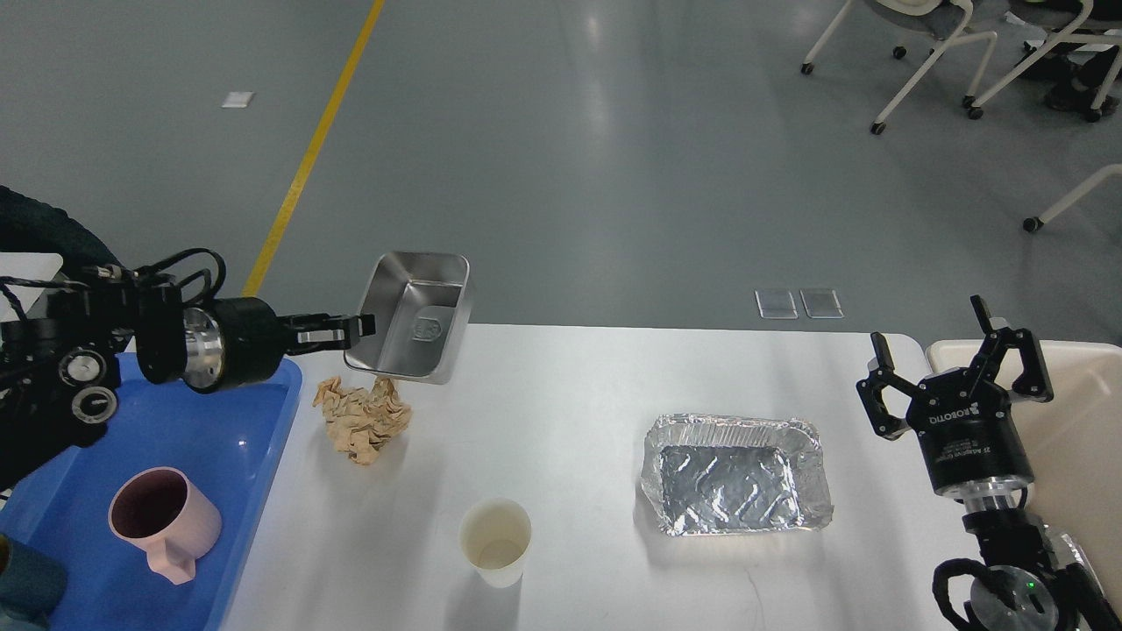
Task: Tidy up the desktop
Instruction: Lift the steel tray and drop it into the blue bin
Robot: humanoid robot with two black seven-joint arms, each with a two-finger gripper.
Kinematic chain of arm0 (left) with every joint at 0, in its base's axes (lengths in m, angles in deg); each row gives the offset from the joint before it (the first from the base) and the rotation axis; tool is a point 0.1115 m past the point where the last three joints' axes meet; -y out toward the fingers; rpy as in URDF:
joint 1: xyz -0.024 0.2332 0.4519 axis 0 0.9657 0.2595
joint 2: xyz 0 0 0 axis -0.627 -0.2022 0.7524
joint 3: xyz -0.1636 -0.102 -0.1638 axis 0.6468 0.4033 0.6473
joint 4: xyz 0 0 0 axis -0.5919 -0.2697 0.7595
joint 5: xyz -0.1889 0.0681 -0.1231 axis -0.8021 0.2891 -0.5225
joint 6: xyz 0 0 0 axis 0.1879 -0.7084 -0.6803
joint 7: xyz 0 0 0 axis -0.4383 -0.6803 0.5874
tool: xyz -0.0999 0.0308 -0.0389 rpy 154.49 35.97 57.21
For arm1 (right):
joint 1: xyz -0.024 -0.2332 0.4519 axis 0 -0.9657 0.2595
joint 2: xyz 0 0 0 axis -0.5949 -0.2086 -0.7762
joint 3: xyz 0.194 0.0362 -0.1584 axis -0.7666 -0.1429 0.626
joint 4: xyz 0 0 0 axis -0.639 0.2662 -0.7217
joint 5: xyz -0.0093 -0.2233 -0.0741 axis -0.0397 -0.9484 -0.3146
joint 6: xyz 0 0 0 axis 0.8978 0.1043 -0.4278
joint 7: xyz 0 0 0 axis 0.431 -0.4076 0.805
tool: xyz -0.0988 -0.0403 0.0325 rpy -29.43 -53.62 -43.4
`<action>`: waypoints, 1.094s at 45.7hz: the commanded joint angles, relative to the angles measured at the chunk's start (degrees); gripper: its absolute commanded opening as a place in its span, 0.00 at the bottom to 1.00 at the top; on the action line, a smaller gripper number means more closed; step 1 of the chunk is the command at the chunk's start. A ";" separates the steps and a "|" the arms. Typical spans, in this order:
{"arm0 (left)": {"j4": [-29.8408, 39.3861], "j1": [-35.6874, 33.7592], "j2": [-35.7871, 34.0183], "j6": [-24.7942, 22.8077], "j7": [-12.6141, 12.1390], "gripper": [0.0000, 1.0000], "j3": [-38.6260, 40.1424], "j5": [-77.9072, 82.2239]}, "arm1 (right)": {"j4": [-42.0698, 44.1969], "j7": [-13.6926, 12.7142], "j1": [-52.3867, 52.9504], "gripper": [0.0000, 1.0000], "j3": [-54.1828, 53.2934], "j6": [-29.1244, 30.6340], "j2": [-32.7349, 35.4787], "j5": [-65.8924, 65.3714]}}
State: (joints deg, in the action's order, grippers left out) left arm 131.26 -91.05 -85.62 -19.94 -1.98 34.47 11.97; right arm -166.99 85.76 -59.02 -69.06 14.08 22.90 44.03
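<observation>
Grey floor with a yellow line [316,145] and white chairs [929,61] lay behind the desktop [561,394], which filled the lower middle of your view, white and glossy. Your left gripper [355,329] was clamped on the rim of a steel pan [412,320], holding it tilted above the table's far edge, right over a crumpled brown paper [364,419]. That thin edge grip could have let the pan slip or swing, I judged, and it might have dropped onto the paper or clipped the blue tray [263,421] with its pink mug [162,521]. Your right gripper [960,372] hung with fingers apart near the beige bin [1078,412], beside a foil tray [736,473]; a paper cup [496,542] stood easy to topple
</observation>
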 commanded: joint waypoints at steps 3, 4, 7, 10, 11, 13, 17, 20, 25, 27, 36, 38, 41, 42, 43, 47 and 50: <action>0.36 -0.38 -6.35 -0.50 0.30 0.02 0.70 -5.74 | -0.07 0.00 -0.01 1.00 0.50 -0.01 -0.66 0.00; 0.27 -0.38 -7.14 -0.41 0.21 0.02 0.79 -6.54 | -0.07 0.00 -0.01 1.00 0.50 -0.01 -0.66 0.00; -0.34 -0.20 -9.78 -0.23 0.21 0.02 0.79 -7.95 | -0.07 0.00 -0.10 1.00 0.50 0.08 -0.58 -0.09; -1.22 -0.03 -12.42 0.20 0.30 0.02 0.70 -8.04 | -0.07 0.00 -0.10 1.00 0.50 0.08 -0.40 0.00; -1.84 0.23 -13.29 0.38 0.30 0.03 0.70 -8.13 | -0.16 0.00 -0.10 1.00 0.50 0.08 -0.40 0.00; -3.50 0.50 -14.70 0.64 0.30 0.03 0.62 -8.57 | -0.16 0.00 -0.10 1.00 0.50 0.08 -0.40 0.00; -8.68 1.29 -16.46 1.78 0.30 0.03 0.44 -10.23 | -0.42 0.00 -0.10 1.00 0.50 0.08 -0.40 0.00; -12.99 2.17 -17.17 2.23 0.65 0.03 0.09 -10.85 | -0.42 0.00 -0.10 1.00 0.50 0.08 -0.40 0.00; -18.00 4.62 -17.17 2.31 2.75 0.03 -0.17 -10.85 | -0.42 -0.09 -0.10 1.00 0.50 0.08 -0.23 0.00; -19.50 6.29 -16.64 2.66 3.99 0.03 -0.17 -10.85 | -0.42 -0.09 -0.10 1.00 0.50 0.08 -0.14 0.00; -24.51 13.59 -13.66 7.85 4.17 0.03 -0.18 -10.59 | -0.42 0.00 -0.19 1.00 0.50 0.08 0.13 0.00; -25.92 15.00 -12.78 8.20 4.25 0.03 -0.18 -10.33 | -0.42 -0.09 -0.27 1.00 0.50 0.08 0.13 0.00; -28.46 16.23 -10.85 9.08 4.43 0.04 -0.18 -10.24 | -0.42 -0.09 -0.27 1.00 0.50 0.08 0.21 0.00; -29.52 16.41 -10.06 9.43 4.52 0.04 -0.18 -10.24 | -0.34 -0.09 -0.27 1.00 0.50 0.08 0.21 0.00; -30.57 16.50 -9.36 9.69 4.52 0.04 -0.18 -10.24 | -0.34 -0.09 -0.27 1.00 0.50 0.08 0.30 0.00; -35.14 16.67 -6.02 10.49 4.60 0.04 -0.18 -10.15 | -0.34 -0.09 -0.54 1.00 0.50 0.08 0.39 -0.09; -37.78 16.67 -3.12 11.19 4.60 0.05 -0.09 -10.33 | -0.34 -0.09 -0.63 1.00 0.59 0.08 0.39 0.00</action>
State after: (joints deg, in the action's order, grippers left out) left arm 98.21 -74.56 -93.22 -9.87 2.54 34.29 1.76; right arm -167.41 85.69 -59.44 -68.56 14.16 23.25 44.03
